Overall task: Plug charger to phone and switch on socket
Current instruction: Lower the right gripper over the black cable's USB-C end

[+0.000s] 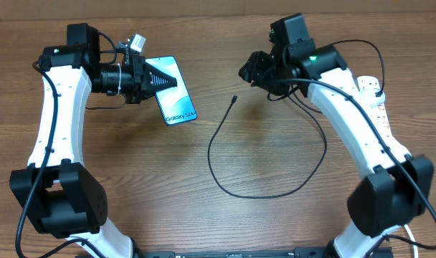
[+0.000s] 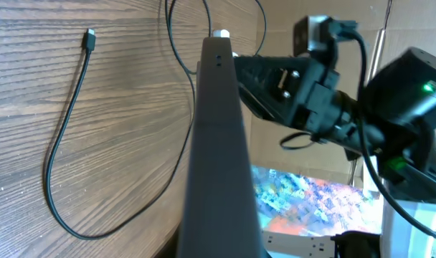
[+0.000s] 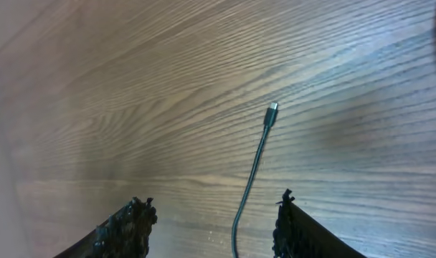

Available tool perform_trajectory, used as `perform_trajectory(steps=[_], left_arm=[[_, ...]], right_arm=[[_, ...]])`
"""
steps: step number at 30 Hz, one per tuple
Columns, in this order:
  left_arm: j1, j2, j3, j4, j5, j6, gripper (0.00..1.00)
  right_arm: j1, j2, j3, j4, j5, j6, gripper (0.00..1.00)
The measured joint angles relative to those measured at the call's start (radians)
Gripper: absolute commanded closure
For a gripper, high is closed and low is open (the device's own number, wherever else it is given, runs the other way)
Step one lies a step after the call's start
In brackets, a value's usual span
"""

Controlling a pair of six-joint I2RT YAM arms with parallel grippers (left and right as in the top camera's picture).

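Left tool is clamping shut on one end of phone, screen facing up, left of charger. Right tool is hanging w/ fingers apart, empty, over cable just behind connector tip, which is lying on counter. Socket is lying far right, under right arm.

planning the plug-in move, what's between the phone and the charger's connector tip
Only bare table lies between the phone and the charger's connector tip, as the overhead view shows.
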Motion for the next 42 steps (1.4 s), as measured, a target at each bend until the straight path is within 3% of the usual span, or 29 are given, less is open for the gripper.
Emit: perform_trajectory(steps=[8, 20, 28, 42], left_arm=[[0.0, 0.0, 0.0, 0.0, -0.026, 0.0, 0.96], [-0.006, 0.0, 0.0, 0.008, -0.054, 0.0, 0.96], [-0.029, 0.0, 0.0, 0.032, -0.061, 0.0, 0.96], [-0.029, 0.0, 0.0, 0.053, -0.061, -0.001, 0.96]], right_arm=[[0.0, 0.008, 0.0, 0.005, 0.0, 0.049, 0.42], [0.0, 0.014, -0.061, 0.069, -0.004, 0.105, 0.5], [0.0, 0.125, -0.068, 0.126, -0.036, 0.161, 0.59], [0.0, 0.236, -0.071, 0.143, -0.045, 0.27, 0.62]])
